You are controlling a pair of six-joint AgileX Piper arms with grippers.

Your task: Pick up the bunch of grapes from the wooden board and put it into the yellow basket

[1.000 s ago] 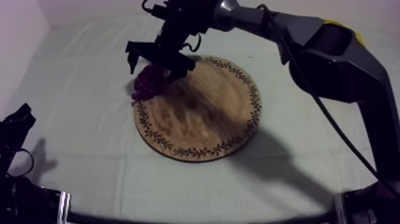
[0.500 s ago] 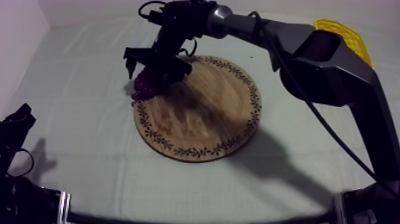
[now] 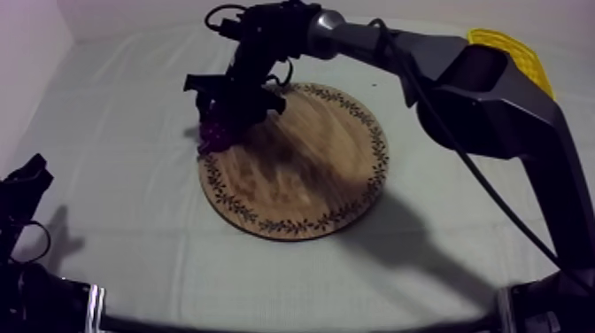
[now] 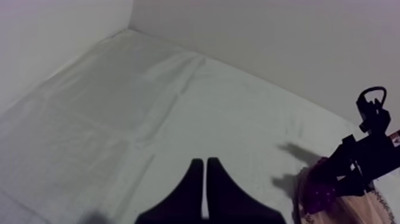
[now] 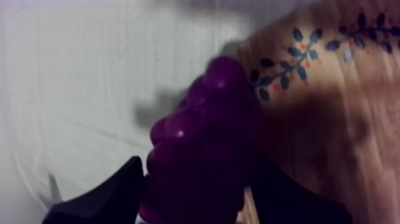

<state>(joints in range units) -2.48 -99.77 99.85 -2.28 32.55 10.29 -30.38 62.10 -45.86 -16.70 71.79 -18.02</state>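
- The right gripper (image 3: 228, 106) reaches over the far-left rim of the round wooden board (image 3: 301, 177). Its two black fingers (image 5: 110, 193) are pinched on the bunch of grapes (image 5: 202, 143), one on each flank.
- From the wrist, the purple bunch sits right in the jaws. Its long axis runs forward, out past the fingertips, so the grip crosses its narrower width.
- Beyond the tip of the bunch lies the board's patterned rim, with the cloth just to the side. The grapes are at the very edge of the wood, half over it.
- From above, the bunch hangs just below the gripper. I cannot tell whether its underside is touching the board or has cleared it.
- The relation that counts next is where the yellow basket (image 3: 513, 49) lies from that gripper. It is well apart, across the whole board, back along the gripper's own arm toward the far right of the table.
- As I judge it, the carry means lifting straight up first, then drawing the bunch back across the board toward the basket.
- The left gripper (image 4: 205, 167) is at rest near the table's front edge, its fingers pressed together into a narrow wedge with nothing between them. It is well away from the grapes, and farther from the basket than the right one.
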